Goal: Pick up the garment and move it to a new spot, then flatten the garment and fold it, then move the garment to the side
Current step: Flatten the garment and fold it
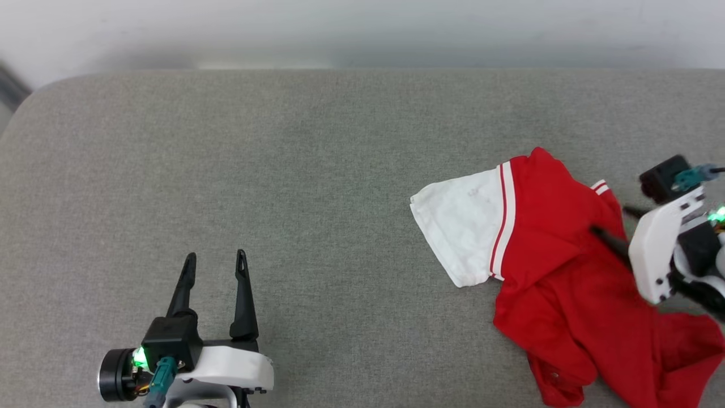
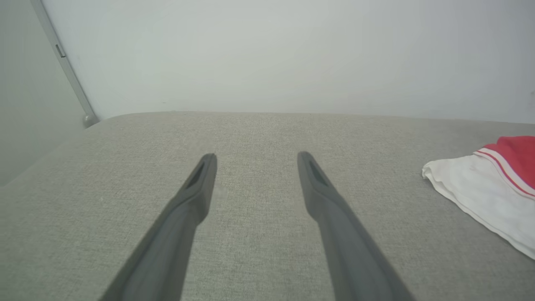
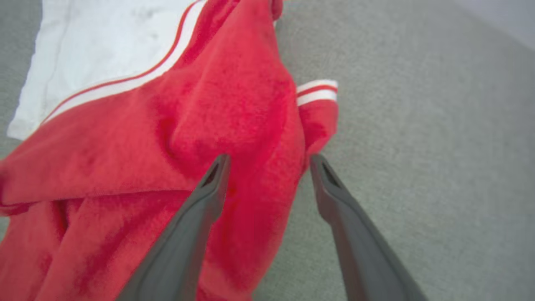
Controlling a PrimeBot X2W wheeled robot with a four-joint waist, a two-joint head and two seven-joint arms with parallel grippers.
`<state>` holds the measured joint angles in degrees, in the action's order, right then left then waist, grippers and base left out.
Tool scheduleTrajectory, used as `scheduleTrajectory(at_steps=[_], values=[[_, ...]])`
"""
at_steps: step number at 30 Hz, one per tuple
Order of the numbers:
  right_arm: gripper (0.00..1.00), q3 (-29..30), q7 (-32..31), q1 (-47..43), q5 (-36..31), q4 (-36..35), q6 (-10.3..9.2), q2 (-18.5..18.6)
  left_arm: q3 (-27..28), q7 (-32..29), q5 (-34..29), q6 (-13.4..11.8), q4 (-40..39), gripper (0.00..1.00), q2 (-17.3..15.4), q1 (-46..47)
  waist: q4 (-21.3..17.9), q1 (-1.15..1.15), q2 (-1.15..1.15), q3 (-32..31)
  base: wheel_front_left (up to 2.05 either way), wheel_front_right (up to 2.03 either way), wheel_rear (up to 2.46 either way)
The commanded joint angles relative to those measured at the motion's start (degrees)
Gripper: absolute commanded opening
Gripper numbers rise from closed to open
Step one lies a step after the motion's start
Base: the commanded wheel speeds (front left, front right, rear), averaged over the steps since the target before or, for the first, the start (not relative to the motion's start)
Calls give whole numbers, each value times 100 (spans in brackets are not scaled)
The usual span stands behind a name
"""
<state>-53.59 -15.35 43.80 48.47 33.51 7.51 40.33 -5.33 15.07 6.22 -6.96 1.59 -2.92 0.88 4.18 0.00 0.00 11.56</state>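
The garment (image 1: 566, 255) lies crumpled on the right of the grey padded surface, red body bunched and one white sleeve (image 1: 464, 221) spread toward the middle; its lettering is hidden. My right gripper (image 1: 610, 221) is open at the garment's right edge. In the right wrist view the right gripper (image 3: 269, 158) straddles a red fold of the garment (image 3: 209, 117), one finger over the cloth and the other beside the striped trim (image 3: 316, 92). My left gripper (image 1: 216, 256) rests open and empty at the lower left, far from the garment (image 2: 493, 192); in its wrist view this gripper (image 2: 256, 156) holds nothing.
The grey padded surface (image 1: 317, 170) stretches wide to the left of the shirt, with a rounded far-left corner (image 1: 39, 90). A pale wall (image 1: 362, 28) runs behind its far edge. A grey strip (image 2: 62, 62) leans along the wall at the left.
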Motion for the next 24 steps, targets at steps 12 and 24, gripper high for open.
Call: scheduleTrajectory(at_steps=[12, 24], values=[[100, 2445, 3009, -396, -1935, -117, -4, -784, 457, 15, -322, 602, 84, 100, -445, 826, -422, 0, 0, -338, 0, 0, 0], [100, 5043, 3054, -2550, -3980, -2942, -4, -2435, -58, -513, -240, 1296, 1072, 100, -924, 2498, -654, 0, 0, -146, 0, 0, 0]])
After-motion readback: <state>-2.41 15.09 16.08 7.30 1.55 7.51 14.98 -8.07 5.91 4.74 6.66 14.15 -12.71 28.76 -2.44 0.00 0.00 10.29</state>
